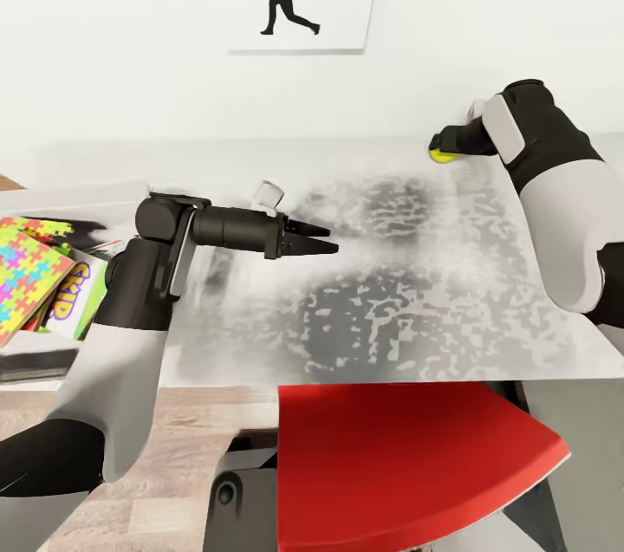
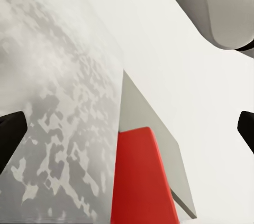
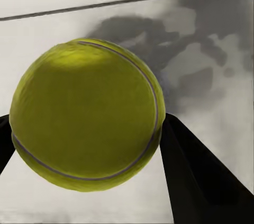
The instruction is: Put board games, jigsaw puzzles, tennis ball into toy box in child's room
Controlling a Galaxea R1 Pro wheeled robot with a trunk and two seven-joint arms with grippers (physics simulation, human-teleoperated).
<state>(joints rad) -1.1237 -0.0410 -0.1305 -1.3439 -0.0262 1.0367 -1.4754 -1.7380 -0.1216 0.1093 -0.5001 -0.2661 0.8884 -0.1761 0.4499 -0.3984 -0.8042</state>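
Right wrist view puts the tennis ball (image 3: 87,114) squarely between the two dark fingers (image 3: 203,176) of the right gripper (image 3: 87,145), the jaws set either side of its widest part and apparently touching or just about to; whether they are squeezing it I cannot tell. From the head view, the ball (image 1: 443,155) sits near the far right corner of the table (image 1: 390,275), close to the back edge by the wall, with the right gripper (image 1: 444,143) reaching over it.

The ball is light, round and a little springy, with a felt skin that should give the pads some grip. It will roll at the slightest nudge, so the hold wants to be across its middle, both fingers closing evenly; a grip high on the curve would likely squirt it away toward the wall.

The left gripper (image 1: 325,240) hovers over the middle of the table with its jaws apart, holding nothing. At the table's left edge stands the toy box (image 1: 78,201), already holding a bright puzzle box (image 1: 22,279) and a board game (image 1: 69,292).
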